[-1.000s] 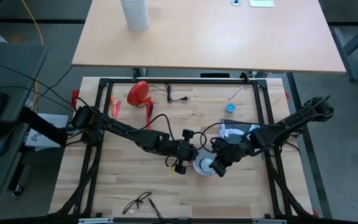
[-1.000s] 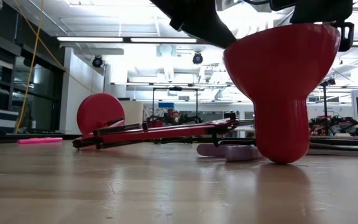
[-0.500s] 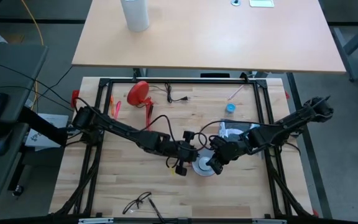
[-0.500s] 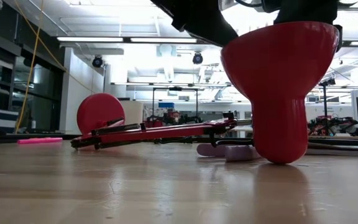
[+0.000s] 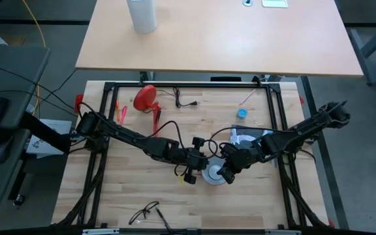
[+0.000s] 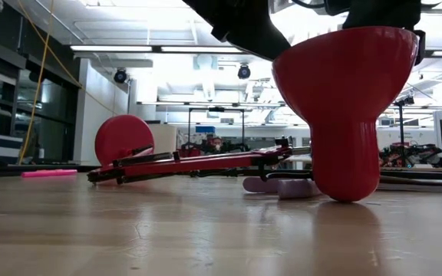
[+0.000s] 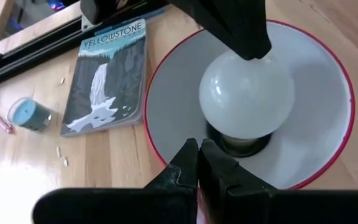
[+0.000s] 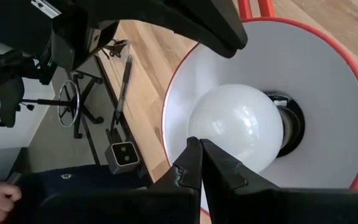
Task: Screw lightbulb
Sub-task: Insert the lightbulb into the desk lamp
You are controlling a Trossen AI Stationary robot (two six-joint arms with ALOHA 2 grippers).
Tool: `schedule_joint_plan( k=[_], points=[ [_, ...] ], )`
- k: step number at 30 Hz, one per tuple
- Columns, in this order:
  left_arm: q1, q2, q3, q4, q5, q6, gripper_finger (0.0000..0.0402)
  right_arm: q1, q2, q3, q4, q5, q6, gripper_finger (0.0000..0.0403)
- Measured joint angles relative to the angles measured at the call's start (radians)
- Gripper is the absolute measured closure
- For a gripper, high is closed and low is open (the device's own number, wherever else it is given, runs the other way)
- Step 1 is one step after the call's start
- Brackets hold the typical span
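The red lamp lies on the table, its round foot [image 5: 145, 98] at the far left. Its cone shade [image 6: 347, 115] stands on its narrow end, mouth up. Inside the white lining, the white lightbulb [image 7: 247, 93] [image 8: 235, 124] sits upright in the socket [image 7: 241, 144]. My left gripper [image 7: 199, 144] [image 5: 203, 170] is shut at the shade's left rim. My right gripper [image 8: 199, 142] [image 5: 224, 171] is shut and reaches into the mouth from the right, up to the globe. My left gripper lays its shut fingers [image 7: 188, 155] across the shade's rim [image 7: 160, 158], slanting down from the table's left, with the tips over the white lining. I cannot tell whether they bear on the rim. My right gripper sets the tips of its shut fingers [image 7: 247, 43] against the side of the bulb's globe [image 7: 253, 62]. It slants down from the table's right. The bulb stays upright in the socket.
A Yellowstone booklet [image 7: 107, 74] and a small teal jar [image 7: 27, 115] lie just beyond the shade. A pink pen [image 5: 247, 98] and a black cable [image 5: 187, 103] lie near the far edge, eyeglasses [image 5: 145, 212] near the front. A black frame [image 5: 188, 83] rings the table.
My right gripper has edged a little toward the table's left, farther over the shade's mouth. Both grippers have stayed shut, and the shade still stands mouth up.
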Motion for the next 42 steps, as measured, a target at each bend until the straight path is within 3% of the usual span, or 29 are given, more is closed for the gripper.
schedule_joint_plan(
  k=[14, 20, 26, 31, 42],
  points=[
    [0.013, 0.0, 0.0, -0.007, -0.005, 0.02, 0.0401, 0.002, -0.074, -0.003, -0.027, 0.039, -0.025, 0.0403],
    [0.015, -0.045, -0.002, -0.073, -0.091, 0.057, 0.0402, 0.002, -0.092, -0.003, -0.084, 0.109, 0.001, 0.0403],
    [-0.029, -0.108, 0.0, -0.063, 0.035, -0.031, 0.0401, -0.006, -0.087, -0.002, -0.097, 0.133, 0.031, 0.0403],
    [-0.113, -0.1, 0.001, 0.053, 0.138, 0.016, 0.0402, -0.042, -0.087, -0.002, -0.098, 0.134, 0.055, 0.0403],
    [-0.146, 0.051, 0.067, 0.137, 0.019, 0.043, 0.0401, -0.07, -0.08, -0.001, -0.105, 0.082, 0.103, 0.0403]
  ],
)
